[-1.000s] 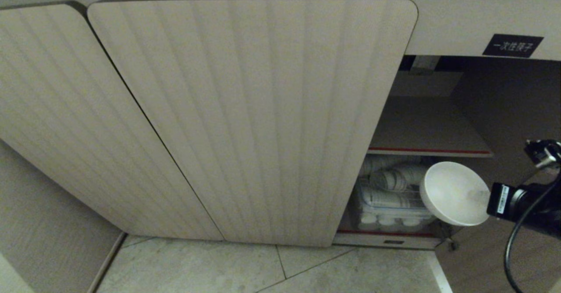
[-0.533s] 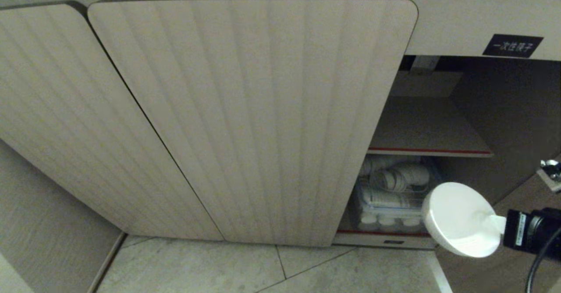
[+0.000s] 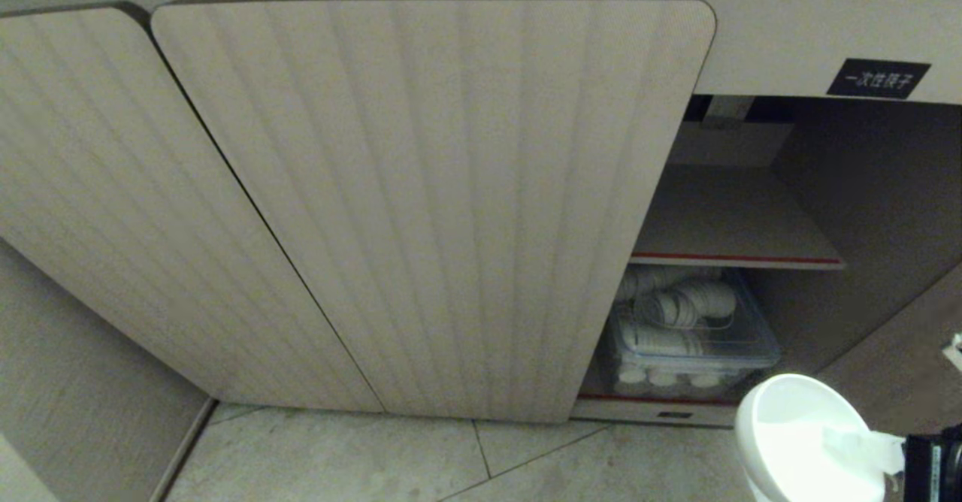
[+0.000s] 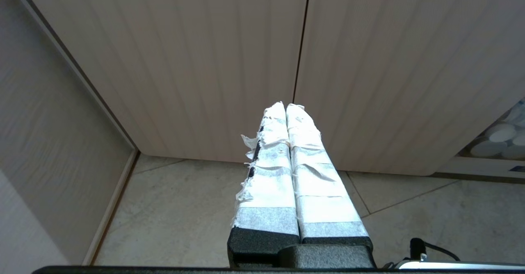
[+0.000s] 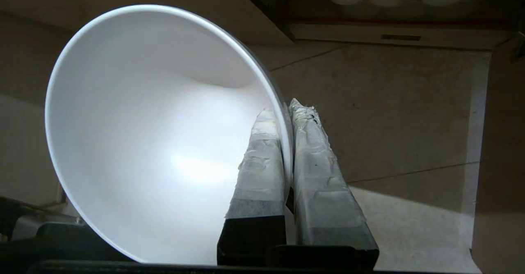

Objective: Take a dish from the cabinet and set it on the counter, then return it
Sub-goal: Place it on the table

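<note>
The dish [image 3: 797, 434], a plain white bowl, hangs above the floor tiles in front of the cabinet's open right compartment [image 3: 751, 209]. My right gripper [image 3: 864, 442] is shut on its rim. In the right wrist view one taped finger lies inside the dish [image 5: 156, 134] and the other outside, with the right gripper [image 5: 287, 110] pinching the wall. The cabinet [image 3: 436, 201] shows two closed ribbed doors and a black label [image 3: 878, 79]. My left gripper [image 4: 286, 106] is shut and empty, parked low facing the closed doors. The counter is out of view.
A clear plastic bin of stacked white cups [image 3: 691, 337] sits in the bottom of the open compartment, under a red-edged shelf [image 3: 736, 259]. The swung-out door's inner face [image 3: 887, 337] stands at the right. Tiled floor [image 3: 451, 464] lies below.
My right gripper has carried the dish away from the open compartment, toward the lower right of the head view. The bowl's mouth has tipped upward. The left arm has not moved.
</note>
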